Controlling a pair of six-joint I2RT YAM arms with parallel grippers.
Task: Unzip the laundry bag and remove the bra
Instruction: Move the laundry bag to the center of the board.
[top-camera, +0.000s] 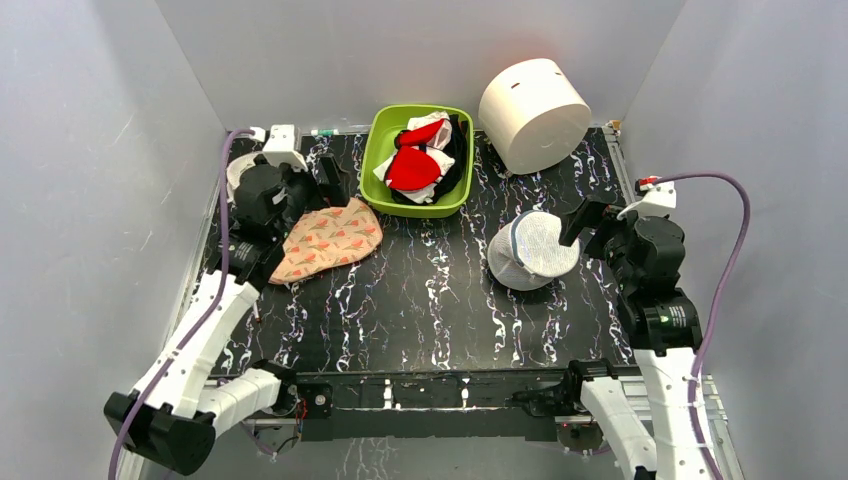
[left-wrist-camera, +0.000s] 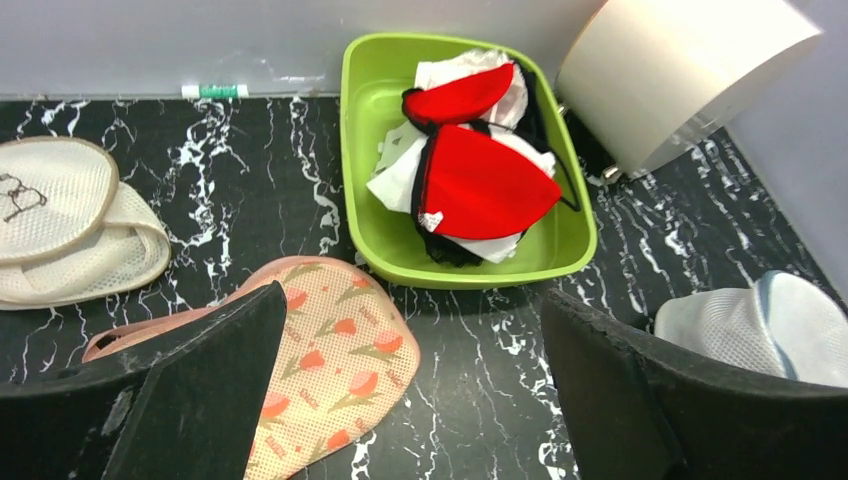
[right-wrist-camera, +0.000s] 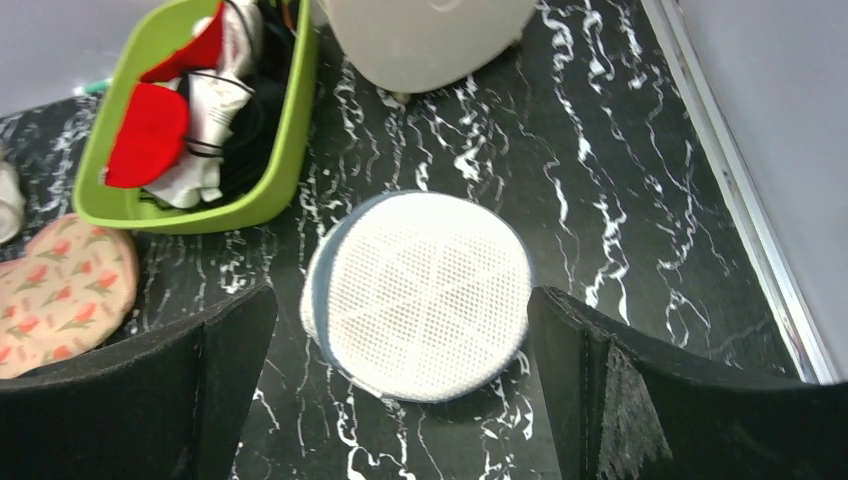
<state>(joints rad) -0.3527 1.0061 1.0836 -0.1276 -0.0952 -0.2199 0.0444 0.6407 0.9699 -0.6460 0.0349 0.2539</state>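
Note:
The laundry bag (top-camera: 533, 250), a squat white mesh drum with a grey-blue zip rim, lies tilted on the black marbled table at the right. It is zipped shut. It also shows in the right wrist view (right-wrist-camera: 420, 295) and at the right edge of the left wrist view (left-wrist-camera: 760, 325). My right gripper (top-camera: 588, 225) is open, just right of the bag; in its own view (right-wrist-camera: 400, 305) the bag lies ahead between the spread fingers, untouched. My left gripper (top-camera: 328, 182) is open and empty over the far left, above the peach pouch (left-wrist-camera: 330, 360). No maroon bra is in view.
A green bin (top-camera: 375, 150) at the back holds a bright red-and-white garment (top-camera: 412, 168). A big solid white cylinder (top-camera: 533, 112) stands at the back right. The peach floral pouch (top-camera: 325, 238) lies left of centre. Another white mesh bag (left-wrist-camera: 60, 230) lies far left. Grey walls enclose the table.

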